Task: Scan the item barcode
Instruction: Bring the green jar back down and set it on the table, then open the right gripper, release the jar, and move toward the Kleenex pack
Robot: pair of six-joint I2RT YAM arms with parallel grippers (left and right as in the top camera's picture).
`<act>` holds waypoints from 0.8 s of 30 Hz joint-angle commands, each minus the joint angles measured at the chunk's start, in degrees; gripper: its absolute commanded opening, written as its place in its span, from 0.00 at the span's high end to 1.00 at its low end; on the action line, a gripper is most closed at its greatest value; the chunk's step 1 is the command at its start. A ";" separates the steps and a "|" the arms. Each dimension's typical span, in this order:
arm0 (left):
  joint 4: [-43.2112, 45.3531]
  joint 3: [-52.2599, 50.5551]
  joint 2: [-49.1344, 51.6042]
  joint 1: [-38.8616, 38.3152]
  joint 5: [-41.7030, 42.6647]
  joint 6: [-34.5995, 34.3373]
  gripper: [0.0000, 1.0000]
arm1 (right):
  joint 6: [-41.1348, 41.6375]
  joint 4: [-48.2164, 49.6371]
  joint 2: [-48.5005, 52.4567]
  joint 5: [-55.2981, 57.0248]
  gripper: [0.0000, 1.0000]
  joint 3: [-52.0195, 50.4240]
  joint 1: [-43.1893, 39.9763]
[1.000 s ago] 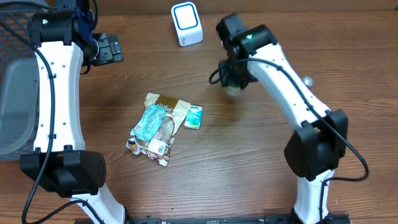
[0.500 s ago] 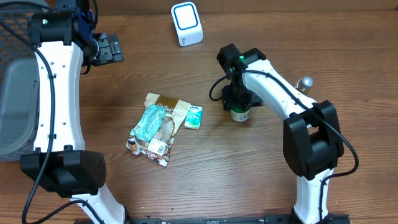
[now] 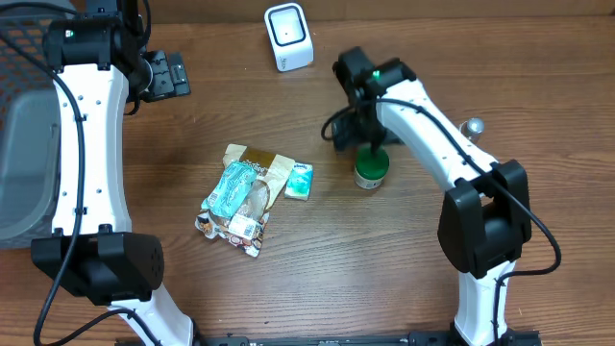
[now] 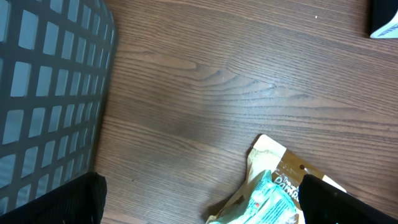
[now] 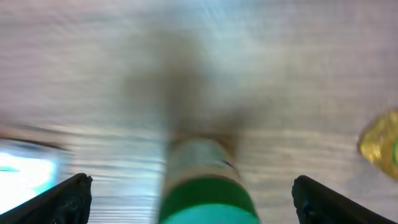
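**Overhead:** The right gripper [image 3: 357, 137], blurred, hangs just beside and above a green-capped bottle [image 3: 371, 171]. The bottle stands on the wooden table [image 3: 404, 269], right of centre. It is on the near side of the white barcode scanner [image 3: 288, 37], which sits at the far edge, well apart from it. Left of the bottle lies a heap of snack packets [image 3: 240, 197], with a small mint-green packet [image 3: 300, 181] touching the heap's right side. The left gripper [image 3: 163, 75] is at the far left, near a dark mesh basket [image 3: 24, 135]. A small silvery object [image 3: 472, 126] sits by the right arm, too small to identify.

**Left wrist:** The left gripper's fingers [image 4: 56, 199] stand wide apart with nothing between them, over bare wood. The basket fills the left side of the frame. A tan-and-teal packet from the heap pokes in at lower right.

**Right wrist:** This frame is heavily blurred. The right gripper's fingers [image 5: 65, 198] sit in the two bottom corners, spread wide. The bottle rises in the gap between them and touches neither. A gold-coloured object [image 5: 379, 146] shows at the right edge.
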 commanded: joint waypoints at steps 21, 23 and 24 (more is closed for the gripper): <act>0.07 0.74 -0.87 0.20 -0.11 -0.59 0.01 | 13.35 5.22 -1.01 2.86 0.86 -9.64 1.33; 0.09 0.74 -0.87 0.20 -0.11 -0.59 0.00 | 13.42 2.64 -1.01 5.38 0.86 -9.64 0.55; 0.09 0.74 -0.87 0.20 -0.11 -0.57 0.00 | 13.40 1.11 -1.01 5.97 0.85 -9.64 0.07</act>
